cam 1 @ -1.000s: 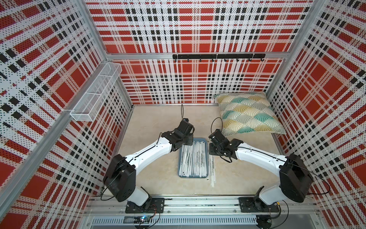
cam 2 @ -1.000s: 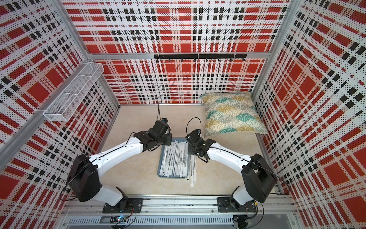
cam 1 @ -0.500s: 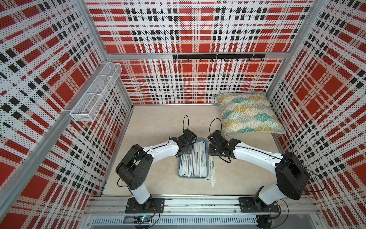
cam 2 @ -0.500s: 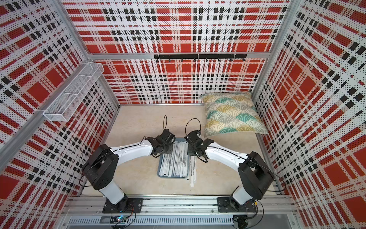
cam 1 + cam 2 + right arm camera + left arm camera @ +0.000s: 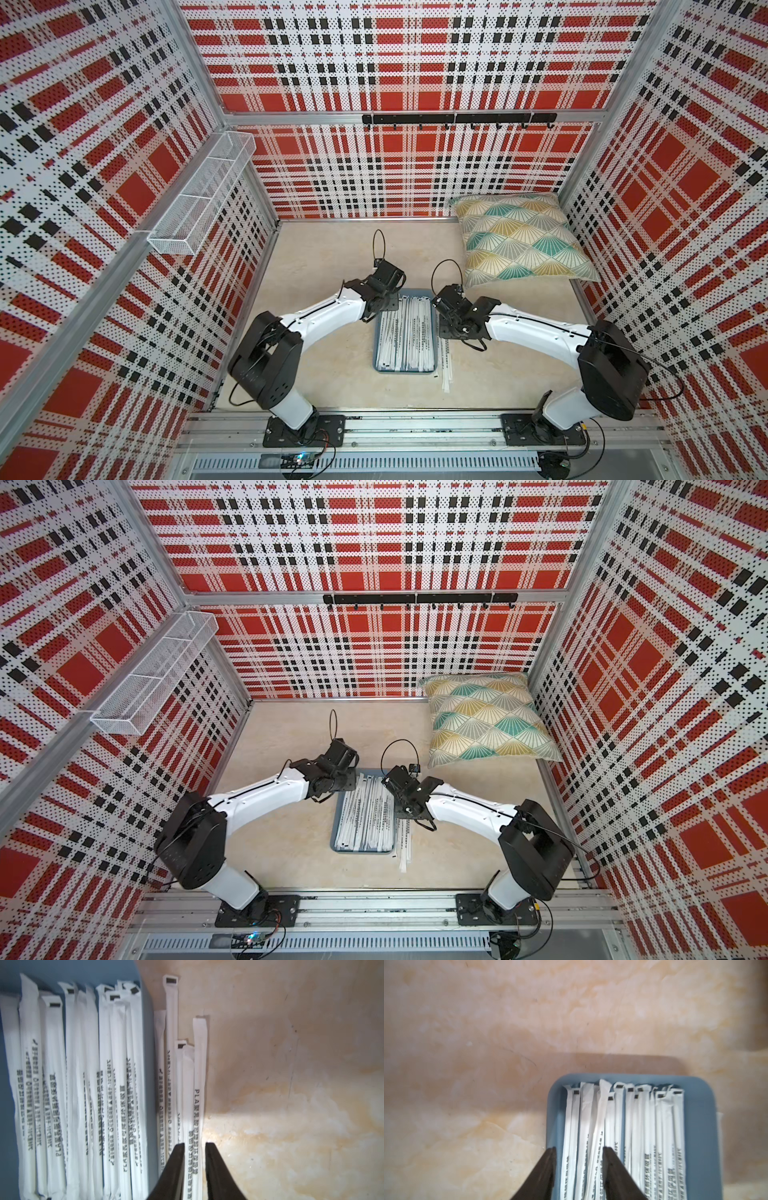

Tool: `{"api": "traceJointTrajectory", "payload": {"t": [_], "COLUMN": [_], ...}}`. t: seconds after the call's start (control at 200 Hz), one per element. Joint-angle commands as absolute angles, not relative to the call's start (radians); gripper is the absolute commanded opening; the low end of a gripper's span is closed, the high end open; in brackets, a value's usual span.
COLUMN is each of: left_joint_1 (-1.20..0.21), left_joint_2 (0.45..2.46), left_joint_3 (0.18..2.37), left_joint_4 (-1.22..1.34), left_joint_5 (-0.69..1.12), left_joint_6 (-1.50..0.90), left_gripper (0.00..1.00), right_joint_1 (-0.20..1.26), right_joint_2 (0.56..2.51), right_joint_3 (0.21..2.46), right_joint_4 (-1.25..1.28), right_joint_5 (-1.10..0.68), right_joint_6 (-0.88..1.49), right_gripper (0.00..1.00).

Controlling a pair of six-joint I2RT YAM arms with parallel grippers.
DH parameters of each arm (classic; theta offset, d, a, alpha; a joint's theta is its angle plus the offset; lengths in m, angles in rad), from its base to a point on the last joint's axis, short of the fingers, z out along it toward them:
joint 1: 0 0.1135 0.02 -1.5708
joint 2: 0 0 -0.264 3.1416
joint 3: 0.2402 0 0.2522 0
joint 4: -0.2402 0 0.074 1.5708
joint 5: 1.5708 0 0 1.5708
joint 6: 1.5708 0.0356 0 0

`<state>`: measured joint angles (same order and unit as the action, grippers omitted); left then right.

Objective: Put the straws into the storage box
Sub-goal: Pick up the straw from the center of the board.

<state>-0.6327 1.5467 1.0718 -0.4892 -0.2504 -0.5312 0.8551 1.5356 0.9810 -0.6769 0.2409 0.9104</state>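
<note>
since the loose straws lie lengthwise beside the box, the right gripper straddles one, unclenched; left gripper open.

Both top views look down; wrist views hover close over straws.

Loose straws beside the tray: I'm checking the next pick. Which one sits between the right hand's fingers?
The outermost loose straw, farthest from the storage box, printed "PLA"; it runs between the right hand fingers, others lie trayward.

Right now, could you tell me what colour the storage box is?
Slate blue storage box, clearest in the left wrist view.
</note>
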Motion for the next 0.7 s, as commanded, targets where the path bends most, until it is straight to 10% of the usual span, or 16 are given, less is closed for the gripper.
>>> {"api": "traceJointTrajectory", "payload": {"t": [0.0, 0.696], "left_joint_1": [-0.605, -0.529], "left_joint_2": [1.393, 1.313], "left_joint_3": [1.027, 0.773], "left_joint_4": [-0.364, -0.126], "left_joint_5": [-0.243, -0.046], "left_joint_6": [-0.433, -0.508], "left_gripper": [0.56, 0.61], "right_joint_1": [0.878, 0.852], "right_joint_2": [1.519, 1.641], "right_joint_3": [0.949, 0.865], "right_joint_4": [-0.694, -0.536], "right_joint_5": [0.266, 0.235], "right_joint_6": [0.969, 0.960], "right_gripper": [0.24, 0.25]}}
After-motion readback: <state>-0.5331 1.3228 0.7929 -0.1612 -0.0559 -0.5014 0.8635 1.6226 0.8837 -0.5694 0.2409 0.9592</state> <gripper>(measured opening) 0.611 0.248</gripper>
